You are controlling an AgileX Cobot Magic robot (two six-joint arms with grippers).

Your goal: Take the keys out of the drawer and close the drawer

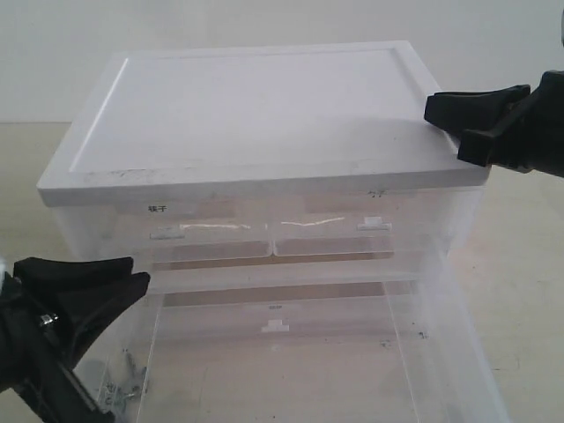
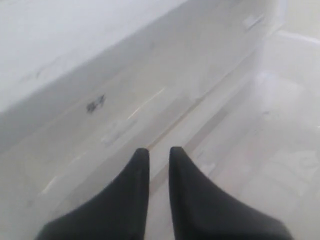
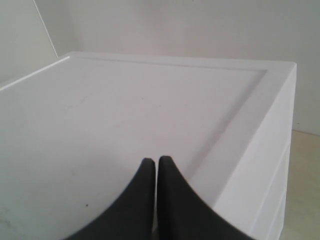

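Two hazards sit at the left, one at the right.

Far left: black left end effector [image 2: 158,150], fingers a narrow slit apart, nothing between them. It hangs over the near left corner of the full-width shallow translucent plastic drawer [image 1: 445,344], which is pulled well out. A small bunch of silver metal keys [image 1: 126,388] lies in that corner, close against the left side panel and partly hidden by the arm. Tag and fob not made out.

Hazard one: the slit looks too narrow for the bunch. Descending like this would likely shove the keys along the drawer bottom instead of gripping them.

Hazard two: with the keys tight to the side panel, one finger may land on the rim and jam or tilt the drawer. A pinch on a single key could leave the rest swinging to snag on the lift.

Centre: translucent plastic cabinet with a flat white lid [image 1: 264,106]. It looks light and may skid when the drawer is pushed shut.

Right: black right end effector [image 3: 156,161], fingers pressed together, empty, at the lid's right edge, toward the front corner. Contact cannot be told, so bracing is uncertain.

Surface: pale beige matte tabletop [image 1: 529,291]. Room: plain white back wall [image 1: 264,22], soft even light.
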